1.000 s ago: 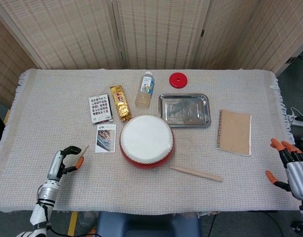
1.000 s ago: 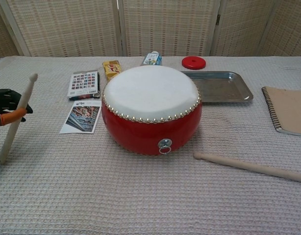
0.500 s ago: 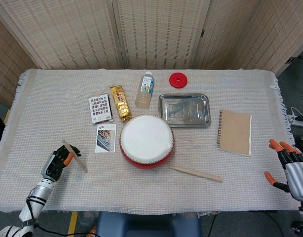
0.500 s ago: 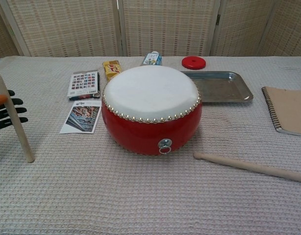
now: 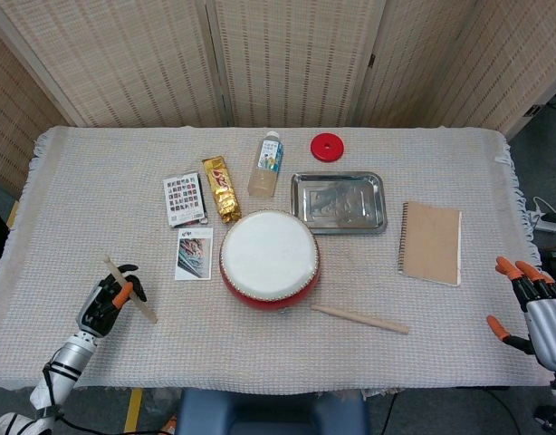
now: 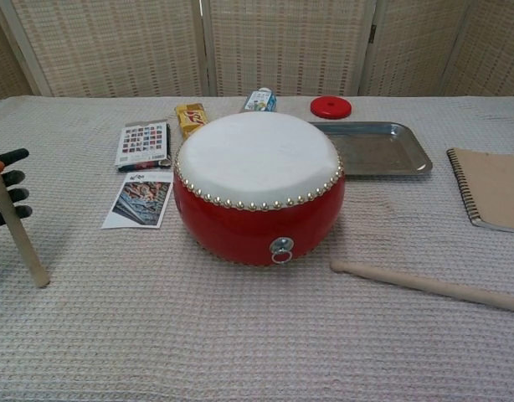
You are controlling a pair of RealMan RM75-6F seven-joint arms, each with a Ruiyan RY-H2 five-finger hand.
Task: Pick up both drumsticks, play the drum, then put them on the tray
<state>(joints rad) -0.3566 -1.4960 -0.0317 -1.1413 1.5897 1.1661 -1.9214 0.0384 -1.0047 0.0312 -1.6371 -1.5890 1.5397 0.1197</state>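
Left hand [image 5: 104, 304] sits at the near-left table edge, fingers [image 6: 7, 198] curled around one drumstick [image 5: 130, 289], which runs slanted through the grip with its lower end on or just above the cloth. Right hand [image 5: 534, 304] hangs off the far right edge, fingers spread, holding nothing. Second drumstick [image 5: 359, 318] lies flat on the tablecloth [image 5: 97, 181], well apart from both hands, just in front of the red drum [image 5: 269, 258]. Drum stands between the two hands, mid-table. Behind it, right side: steel tray [image 5: 339, 201], with a brown spiral notebook [image 5: 431, 242] further toward the right hand. Between the left fingers and the drum: a photo card [image 5: 194, 254]; beyond it a patterned card pack [image 5: 184, 198], a gold snack packet [image 5: 223, 188], a small bottle [image 5: 267, 164] with a blue-white label, and a red disc [image 5: 327, 146]. Writing on the labels is too small to read. Nothing lies between the right hand and the loose stick. Head view shows both hands; chest view catches only the left fingertips and stick at the frame edge, but shows the drum's studded rim and metal ring [image 6: 281, 248] on its side.
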